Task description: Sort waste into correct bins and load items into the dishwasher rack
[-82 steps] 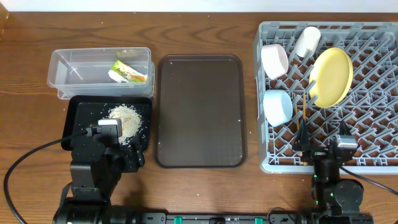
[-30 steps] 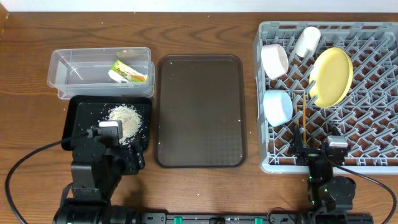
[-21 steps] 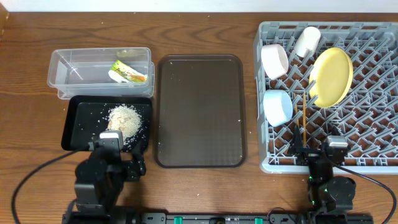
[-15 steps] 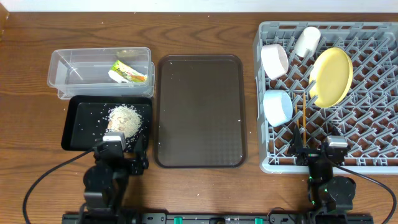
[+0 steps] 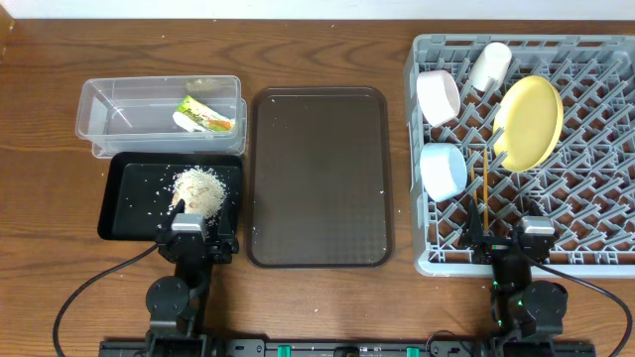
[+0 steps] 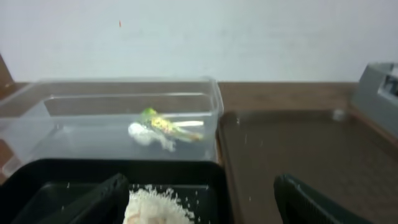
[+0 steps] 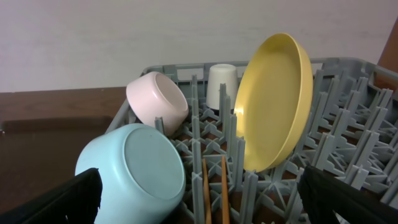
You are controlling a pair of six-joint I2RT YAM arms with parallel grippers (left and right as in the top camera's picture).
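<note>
Clear tub [image 5: 109, 104] is holding the wrapper [image 5: 205, 115]. Black tray [image 5: 129, 198] is carrying rice [image 5: 201, 188]; left end effector [image 6: 200, 202] is hovering there, fingers apart. Grey rack [image 5: 595, 218] is holding white bowl [image 5: 438, 96], blue bowl [image 5: 444, 171], cup [image 5: 489, 65], plate [image 5: 529, 123] and chopsticks [image 5: 484, 188]; right end effector [image 7: 202, 205] is gaping, empty.

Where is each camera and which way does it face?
Overhead: above the table, looking straight down at tub, black tray, brown tray, rack; both arms at the near edge.
Left wrist: low at the black tray's near edge, facing the far wall over rice and tub; open left end effector at bottom.
Right wrist: low at the rack's near edge, facing the far wall past bowls, cup, plate; open right end effector at bottom.
Shared: overhead and left wrist both show the wrapper in the tub.
</note>
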